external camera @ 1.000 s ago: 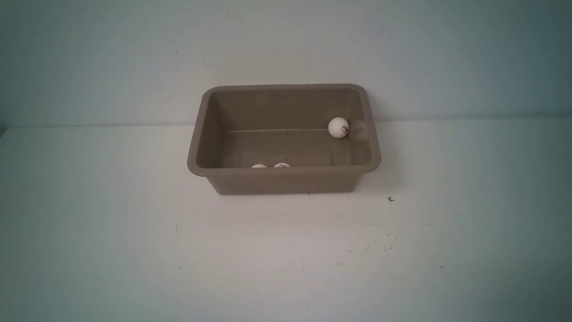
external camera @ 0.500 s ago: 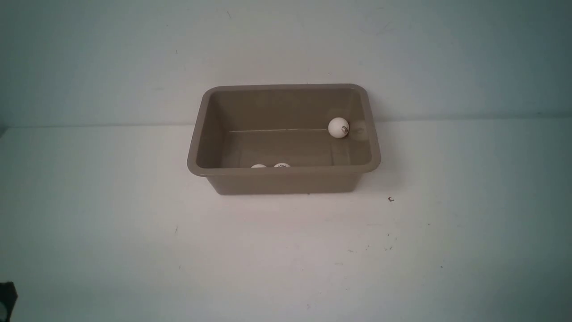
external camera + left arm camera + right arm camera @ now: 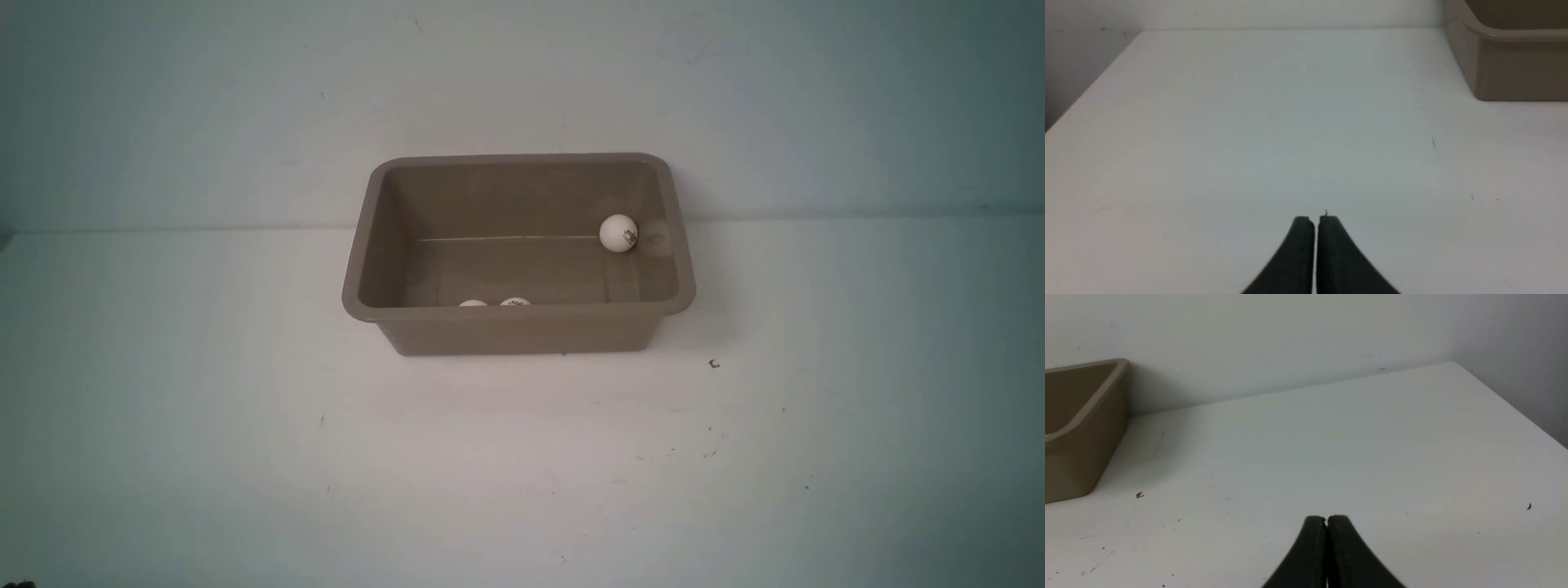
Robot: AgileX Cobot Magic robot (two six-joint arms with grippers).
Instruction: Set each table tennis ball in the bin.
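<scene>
The taupe-brown bin (image 3: 522, 325) stands at the back middle of the white table. One white table tennis ball (image 3: 618, 233) rests inside at its far right corner. Two more balls (image 3: 473, 303) (image 3: 515, 301) peek just above the near rim, mostly hidden by it. Only a tiny dark tip of the left arm appears in the front view. In the left wrist view my left gripper (image 3: 1315, 220) is shut and empty above bare table, the bin (image 3: 1515, 69) well off to one side. My right gripper (image 3: 1327, 519) is shut and empty too, with the bin (image 3: 1081, 428) far from it.
The white table (image 3: 245, 457) meets a pale wall behind the bin. A small dark speck (image 3: 714, 363) lies near the bin's front right corner. The table's side edges (image 3: 1090, 81) (image 3: 1511, 404) show in the wrist views.
A dark part of the left arm showed at the front view's lower left edge half a second ago and has dropped almost out of view. The balls and bin have not moved.
</scene>
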